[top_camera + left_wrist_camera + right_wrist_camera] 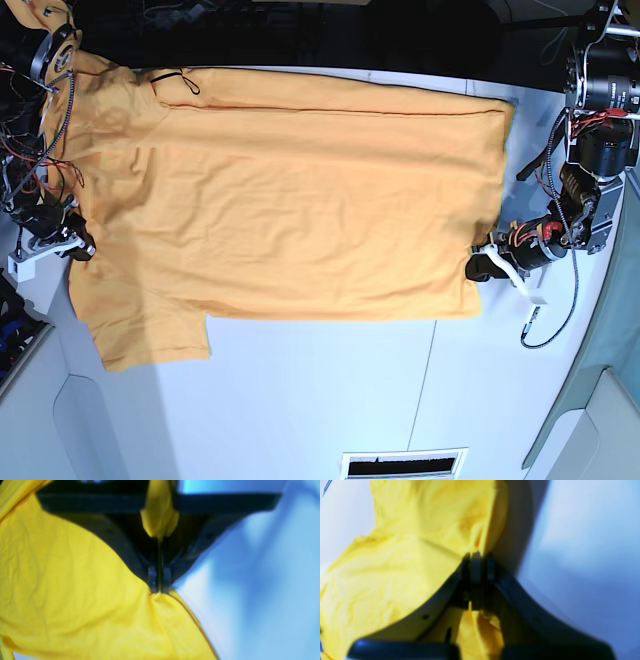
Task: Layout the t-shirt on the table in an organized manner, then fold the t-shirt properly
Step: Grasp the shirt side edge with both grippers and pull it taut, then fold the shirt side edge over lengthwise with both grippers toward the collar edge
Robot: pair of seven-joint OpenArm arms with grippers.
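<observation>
The orange-yellow t-shirt (290, 200) lies spread flat on the white table (300, 400), its hem toward the right and one sleeve at the lower left. At the shirt's right edge, near the lower corner, sits my left gripper (487, 266). In the left wrist view the left gripper (159, 588) is shut on the t-shirt (62, 592), with a fold of cloth bunched between the jaws. My right gripper (76, 246) sits at the shirt's left edge. In the right wrist view the right gripper (480, 558) is shut on the t-shirt (395, 567), with cloth showing behind the fingertips.
A vent slot (405, 465) sits at the table's front edge, and a thin dark seam (430, 385) runs up from it. Loose wires (30, 150) hang by the arm at the left. The other arm's body and cables (590, 200) stand at the right edge.
</observation>
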